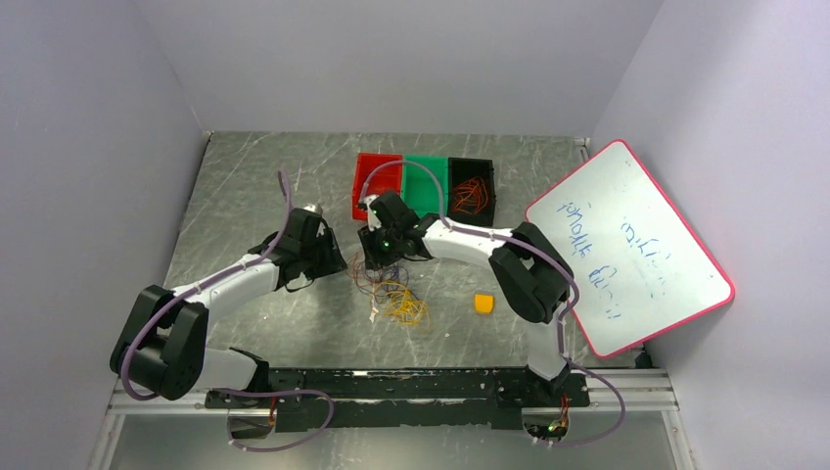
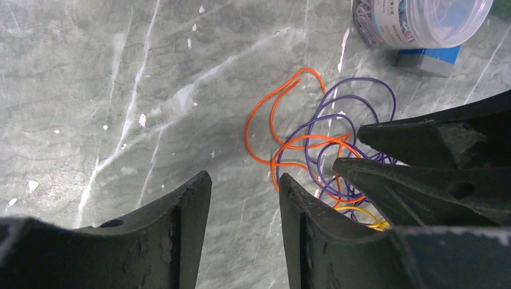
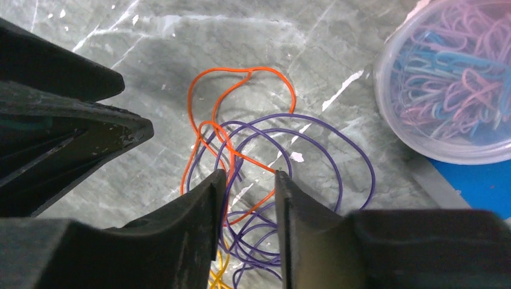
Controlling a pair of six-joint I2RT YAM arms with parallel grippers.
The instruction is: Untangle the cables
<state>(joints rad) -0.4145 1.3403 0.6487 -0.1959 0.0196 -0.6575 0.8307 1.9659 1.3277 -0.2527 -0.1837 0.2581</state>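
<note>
Since the cables [image 1: 396,299] lie tangled beside the paper-clip tub [image 3: 446,78], the right gripper [image 3: 248,177], open astride orange and purple strands, should pinch one only while the open, empty left gripper [image 2: 245,180] anchors the rest.

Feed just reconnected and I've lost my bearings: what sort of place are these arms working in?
Probably a lab robot test cell: plain walls box in a marble-patterned table, a scribbled whiteboard leans at the right, and coloured sorting bins sit at the back.
</note>
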